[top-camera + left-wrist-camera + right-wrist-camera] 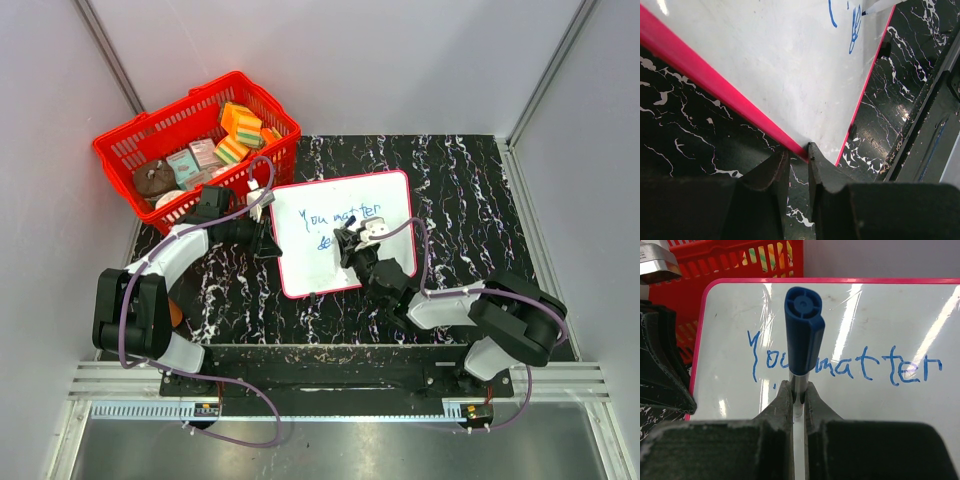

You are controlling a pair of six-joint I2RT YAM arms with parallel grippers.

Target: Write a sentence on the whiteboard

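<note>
black, white-veined tabletop (pixel 470 200) boxed in by pale walls, as i watch from my remote station; the whiteboard (pixel 305 265), red-framed, lies near the table's middle, turned a little askew, its far-left corner just beside a red basket (pixel 120 150) of sponges and small packs; the sentence (pixel 340 217) runs in thin blue across the board's upper half, and my right wrist view reads "you matter" (pixel 845 367) on the first line; in the overhead view a second line begins beneath it, too small for me to read; the left gripper (pixel 797 157) is pinched on the board's red frame along its left edge, the frame running straight into the narrow gap between the fingers; the right gripper (pixel 798 390) hangs over the board below the first line, jaws clenched on a blue marker (pixel 804 330), whose capped blue end points up at the wrist camera; i cannot see whether its tip touches the board.
</note>
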